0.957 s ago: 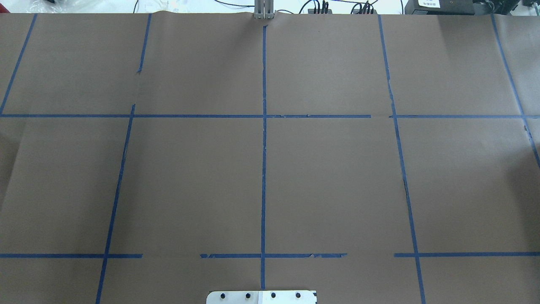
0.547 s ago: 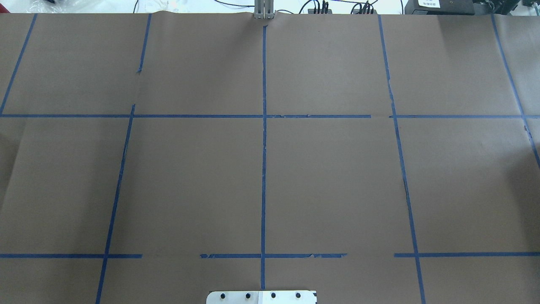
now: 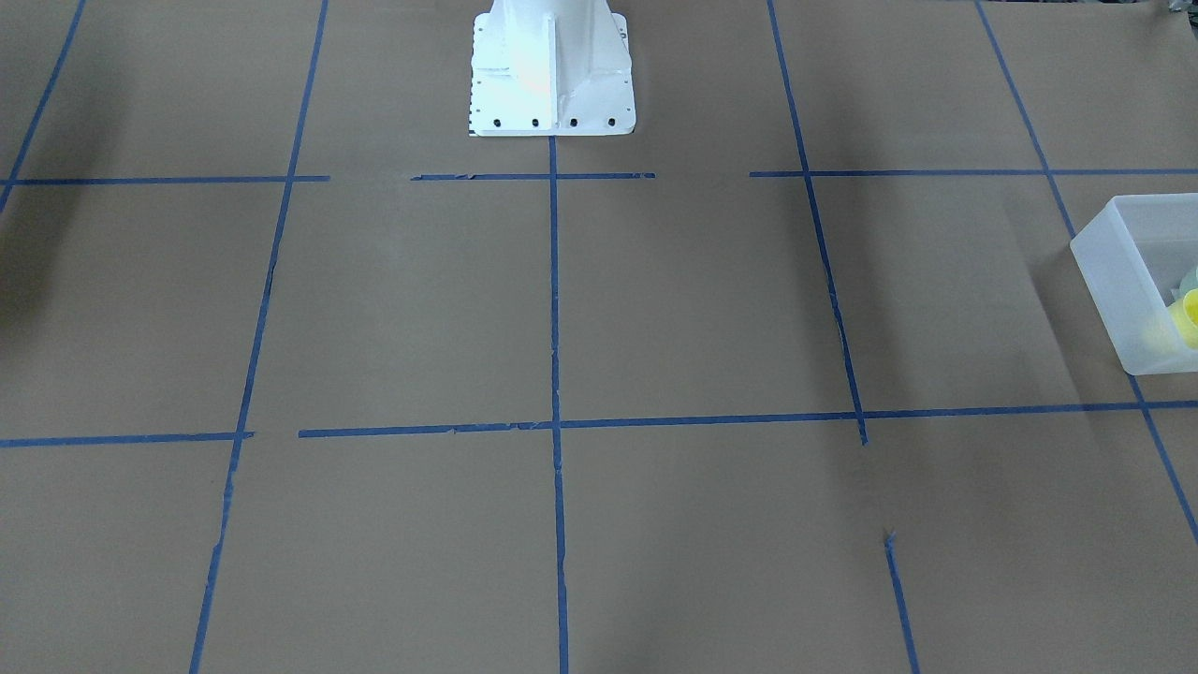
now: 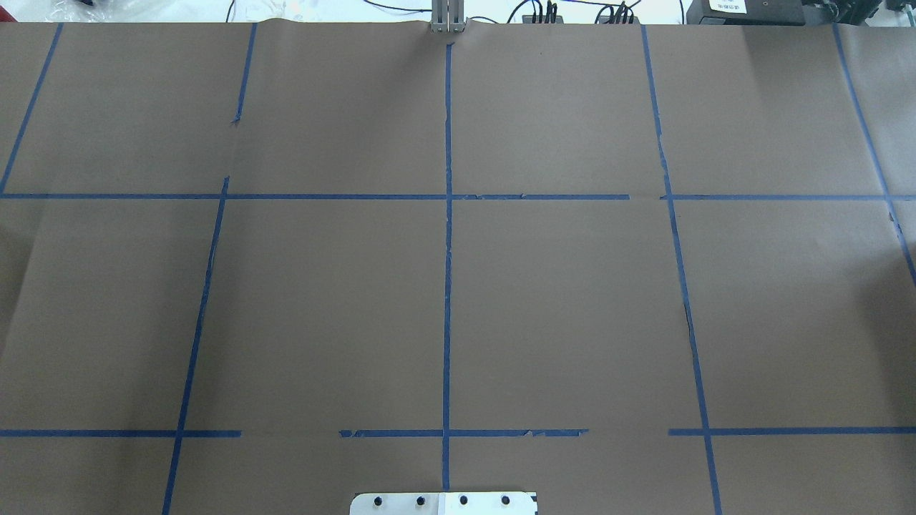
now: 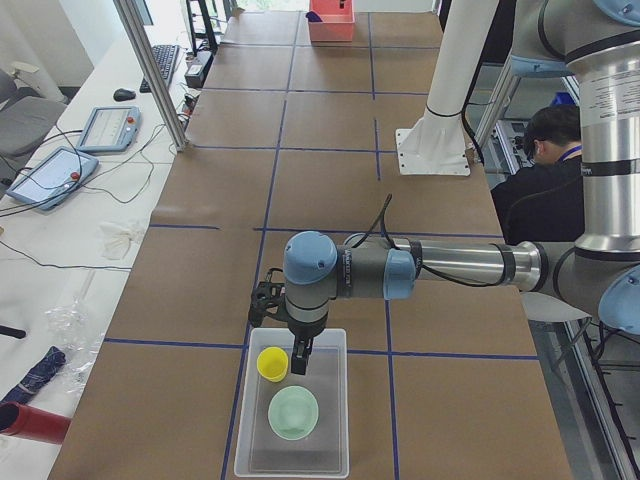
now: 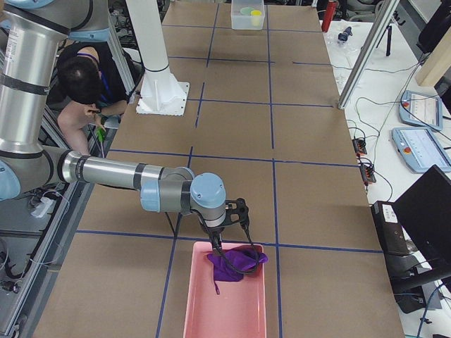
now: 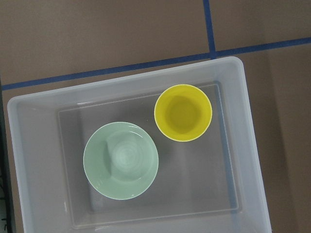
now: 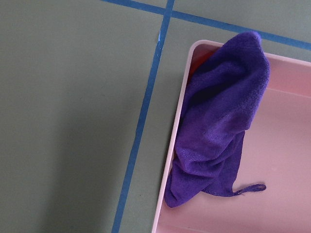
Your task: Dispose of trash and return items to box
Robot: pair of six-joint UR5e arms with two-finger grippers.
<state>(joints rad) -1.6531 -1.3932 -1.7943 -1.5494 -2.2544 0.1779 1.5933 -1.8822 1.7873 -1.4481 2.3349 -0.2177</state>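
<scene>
The yellow cup (image 7: 183, 112) and the mint-green bowl (image 7: 121, 160) sit upright and slightly apart inside the frosted box (image 7: 255, 160) on the counter (image 4: 322, 307). The left end effector (image 5: 298, 362) hangs over the box, just beside the cup. I cannot tell whether it is spread or pressed together. The right end effector (image 6: 215, 246) hangs over a pink tray (image 6: 232, 313), perhaps touching the purple cloth (image 8: 218, 126) draped on its rim. Its state is equally unclear.

Front view: box (image 3: 1112, 271) cropped by right edge; cup (image 3: 1187, 314) and bowl (image 3: 1191, 279) mere slivers. Left gripper (image 5: 298, 362) and right gripper (image 6: 217, 245) in side views only, jaw state unreadable. Pink tray (image 8: 272, 145) cropped right and bottom; reddish bit (image 8: 197, 60) mostly buried under purple cloth (image 8: 218, 126).
</scene>
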